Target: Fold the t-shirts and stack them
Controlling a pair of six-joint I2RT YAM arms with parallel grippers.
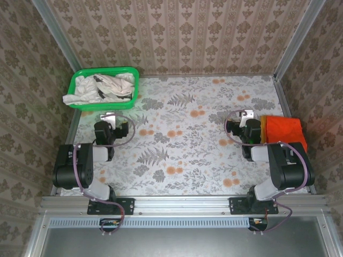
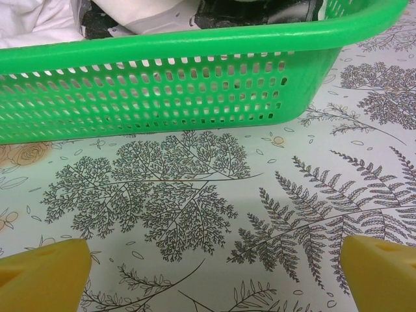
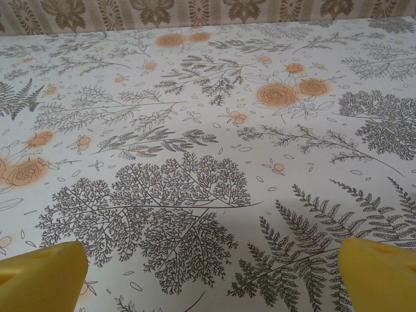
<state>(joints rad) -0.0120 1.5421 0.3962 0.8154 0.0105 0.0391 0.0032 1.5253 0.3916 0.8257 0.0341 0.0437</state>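
Several off-white shirts (image 1: 102, 87) lie heaped in the green basket (image 1: 105, 70) at ten o'clock on our table (image 1: 182, 139); one orange-red shirt (image 1: 284, 128) sits folded at three o'clock. We hold our left gripper (image 2: 214, 273) and right gripper (image 3: 211, 273) wide open, both empty.

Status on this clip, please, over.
Left gripper open, empty, facing green basket. Right gripper open, empty. Off-white t-shirts in basket; orange-red t-shirt beside right arm. No obstruction seen.
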